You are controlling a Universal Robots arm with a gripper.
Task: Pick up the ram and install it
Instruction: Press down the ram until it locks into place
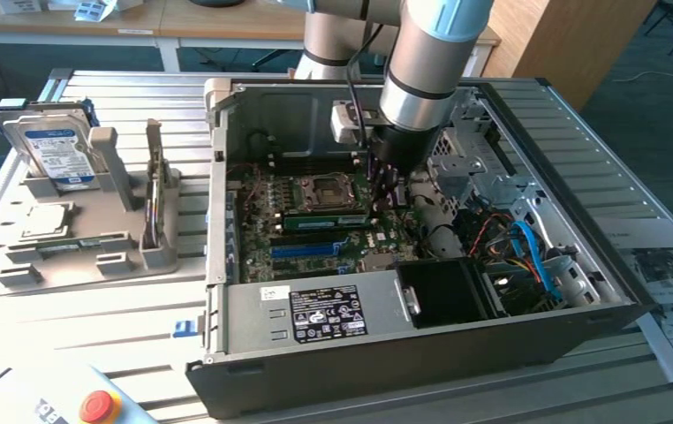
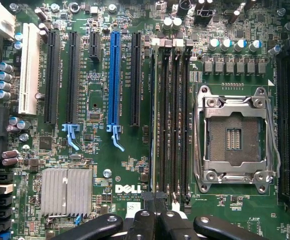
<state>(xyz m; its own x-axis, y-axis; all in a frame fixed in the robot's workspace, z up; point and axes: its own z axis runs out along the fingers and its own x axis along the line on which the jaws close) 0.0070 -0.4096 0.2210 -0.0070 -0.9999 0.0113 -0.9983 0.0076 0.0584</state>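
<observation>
Ram (image 1: 322, 222) seated in motherboard slot — inside case (image 1: 431, 344).

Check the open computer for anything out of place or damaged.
Nothing looks spilled, broken or askew. The one oddity is the CPU socket on the motherboard: it sits bare, with no chip or cooler on it.
</observation>
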